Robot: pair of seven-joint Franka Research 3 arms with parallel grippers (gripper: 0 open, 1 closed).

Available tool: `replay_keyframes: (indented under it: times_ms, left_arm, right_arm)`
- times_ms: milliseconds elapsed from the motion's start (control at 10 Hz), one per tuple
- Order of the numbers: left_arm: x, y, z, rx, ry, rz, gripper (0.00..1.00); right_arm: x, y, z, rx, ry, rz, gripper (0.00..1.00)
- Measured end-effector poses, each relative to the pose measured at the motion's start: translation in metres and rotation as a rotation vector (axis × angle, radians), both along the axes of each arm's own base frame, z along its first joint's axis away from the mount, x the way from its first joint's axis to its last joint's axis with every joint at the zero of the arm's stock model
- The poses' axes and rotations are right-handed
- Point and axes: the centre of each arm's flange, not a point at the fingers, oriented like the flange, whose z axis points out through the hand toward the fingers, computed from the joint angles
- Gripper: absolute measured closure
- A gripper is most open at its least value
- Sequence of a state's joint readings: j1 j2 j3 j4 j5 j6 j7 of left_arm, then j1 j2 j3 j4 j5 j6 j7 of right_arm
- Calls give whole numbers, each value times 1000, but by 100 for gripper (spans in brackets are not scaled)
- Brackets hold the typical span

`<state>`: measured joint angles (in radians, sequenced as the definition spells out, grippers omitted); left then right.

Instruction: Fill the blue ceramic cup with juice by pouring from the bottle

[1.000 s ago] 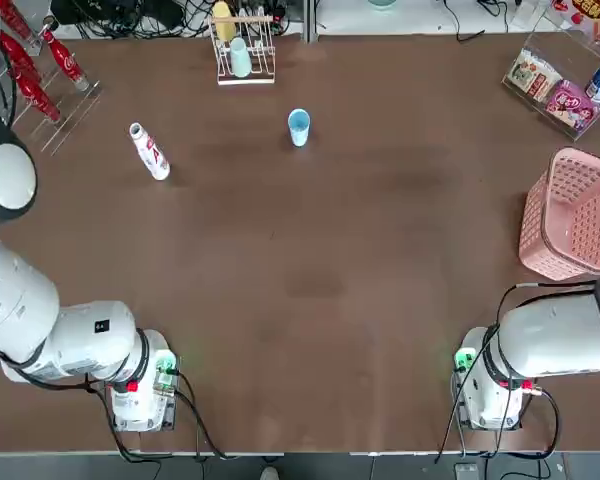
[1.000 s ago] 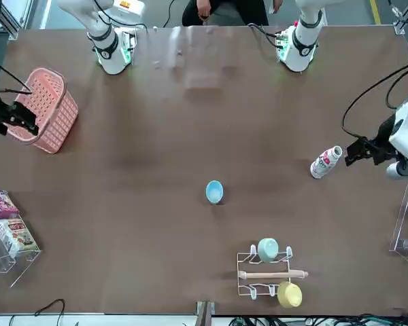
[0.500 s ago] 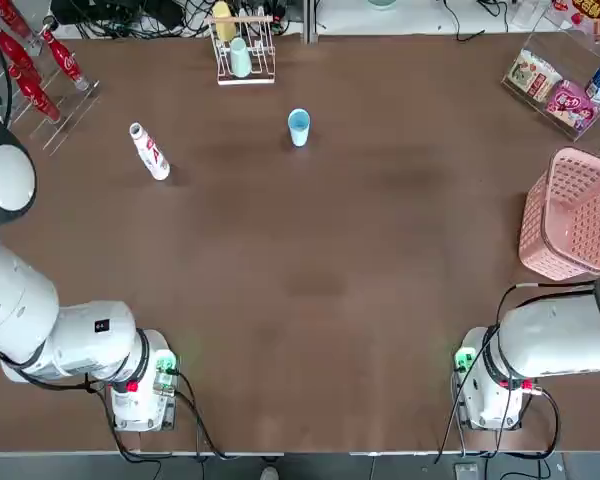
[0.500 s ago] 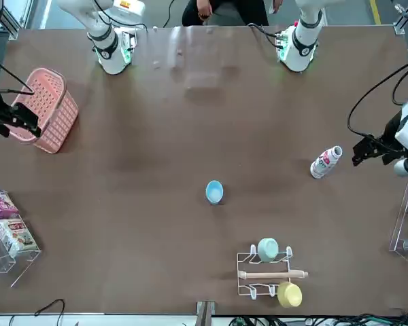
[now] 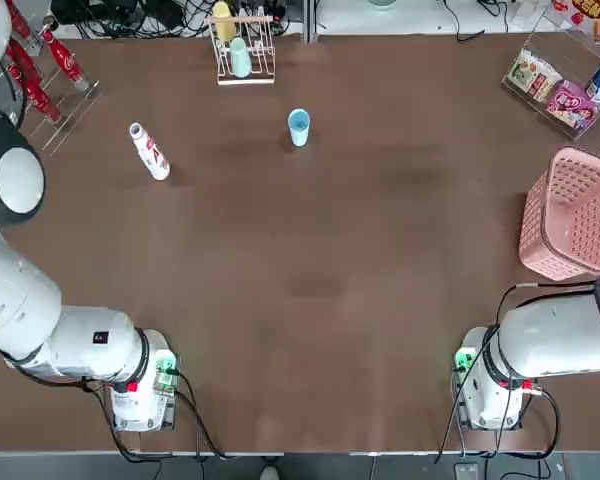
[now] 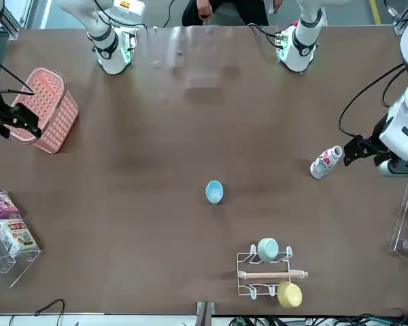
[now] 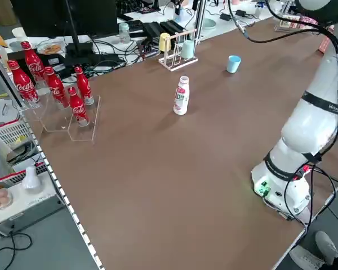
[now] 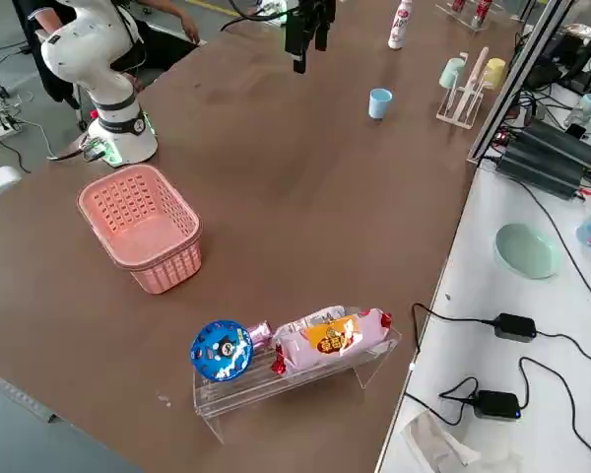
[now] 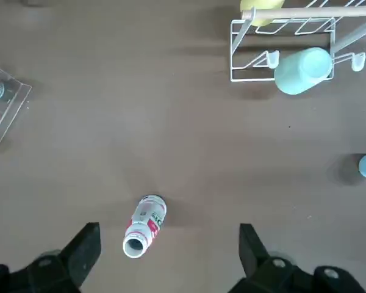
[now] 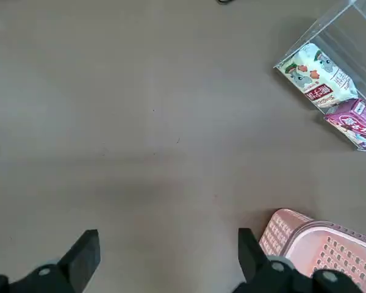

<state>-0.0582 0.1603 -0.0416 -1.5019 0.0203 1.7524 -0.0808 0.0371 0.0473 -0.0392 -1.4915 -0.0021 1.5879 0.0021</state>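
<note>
A: Where do the bottle and the cup sit?

B: The bottle stands upright on the counter, toward the far left corner, cap off. The blue cup stands upright near the middle of the far edge, well apart from the bottle and just in front of the wire rack holding a yellow and a mint cup.

A: And the left gripper?

B: The left gripper hangs above the bottle by the left edge, jaws wide, nothing between them. The wrist view looks at a slant on the open white mouth.

A: The right one?

B: The right gripper hangs over the right side of the counter, jaws wide and empty, near the pink basket at the right edge.

A: Anything else on the counter?

B: Red cola bottles in a clear stand at the far left corner, and a clear tray of snack packs at the far right corner.
</note>
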Motion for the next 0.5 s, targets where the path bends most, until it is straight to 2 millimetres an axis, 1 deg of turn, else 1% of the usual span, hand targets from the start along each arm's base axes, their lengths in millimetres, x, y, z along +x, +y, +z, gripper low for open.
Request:
replay_keyframes:
  times_ms: [300, 500]
  left_arm:
    - [2, 4, -4, 2, 8, 7, 0]
    - [2, 3, 0, 1, -1, 5, 0]
  right_arm:
    - [2, 0, 2, 3, -16, 0, 0]
    - [3, 1, 3, 15, -27, 0, 0]
